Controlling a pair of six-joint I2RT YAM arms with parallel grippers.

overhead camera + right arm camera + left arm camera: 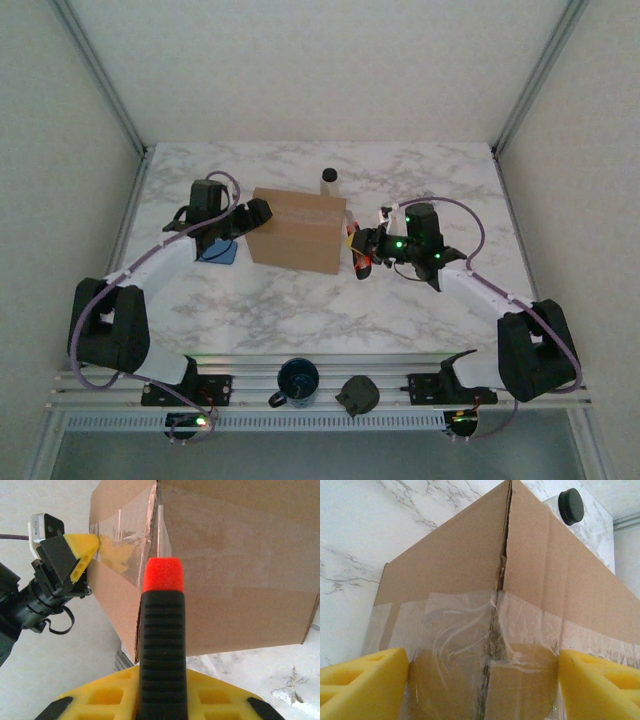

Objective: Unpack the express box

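The express box (pixel 297 232) sits mid-frame on the marble table (pixel 250 320) in the top view, its seam covered by clear tape (pixel 455 625). At the box's left end the left gripper (pixel 260 212) has its jaws spread wide and its yellow fingertips (pixel 365 680) against the taped face, probably bracing the box against sliding. The right gripper (pixel 161 690) pinches a utility knife (pixel 161 630), whose thin blade (pixel 159 535) points up at the taped seam, seemingly lined up to slit it.

Brown express box (pixel 297 230), yellow fingers (pixel 360 680), red-tipped black knife (pixel 161 645).
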